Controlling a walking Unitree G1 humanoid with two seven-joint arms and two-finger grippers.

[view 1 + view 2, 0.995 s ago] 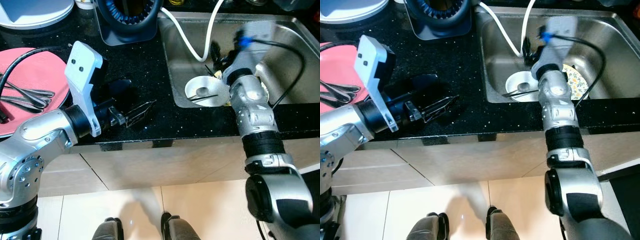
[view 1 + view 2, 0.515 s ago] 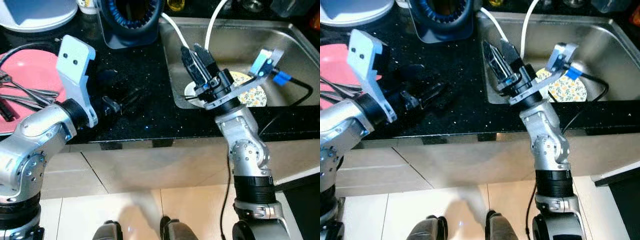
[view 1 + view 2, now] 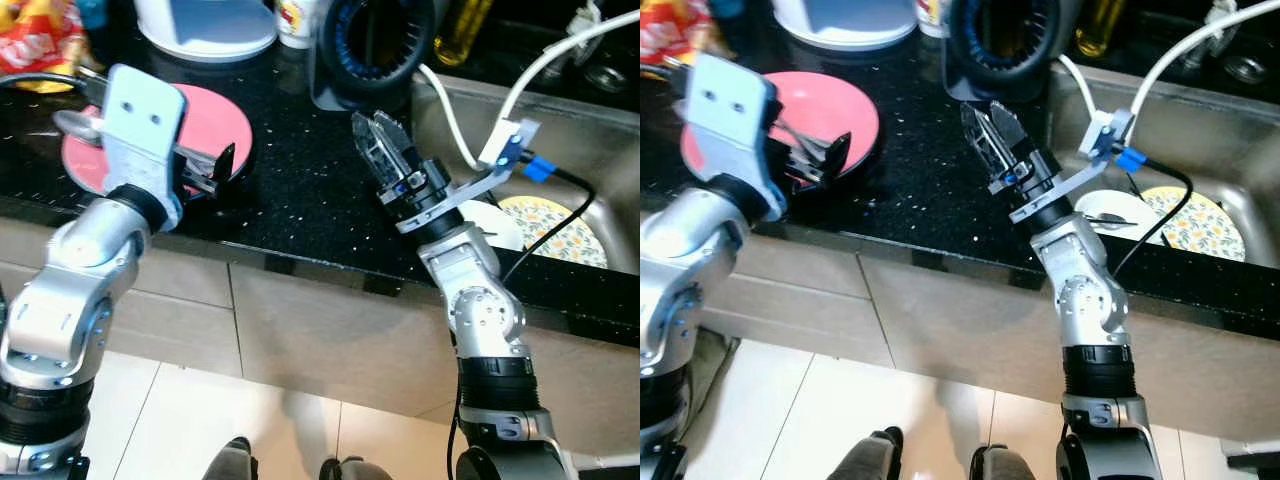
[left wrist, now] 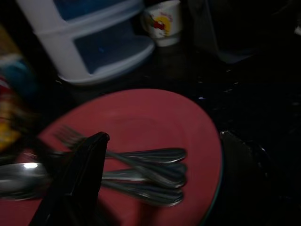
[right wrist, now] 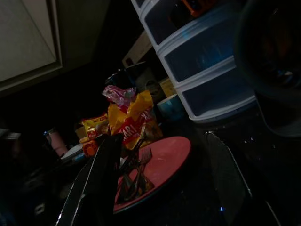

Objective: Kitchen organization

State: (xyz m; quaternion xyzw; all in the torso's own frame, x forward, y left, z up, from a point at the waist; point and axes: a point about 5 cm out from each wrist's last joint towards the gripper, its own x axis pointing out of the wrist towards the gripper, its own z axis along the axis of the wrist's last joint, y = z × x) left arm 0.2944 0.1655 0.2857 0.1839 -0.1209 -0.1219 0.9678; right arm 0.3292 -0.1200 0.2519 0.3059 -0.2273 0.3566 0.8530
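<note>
Both grippers' fingers gape empty: left gripper (image 3: 215, 170) at the pink plate (image 3: 222, 118) edge, right gripper (image 3: 385, 150) above bare counter (image 3: 290, 170).

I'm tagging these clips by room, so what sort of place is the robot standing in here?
Most likely a home kitchen. A black speckled countertop runs into a steel sink holding a floral plate, and a pink plate with forks sits on the counter beside a white storage unit.
</note>
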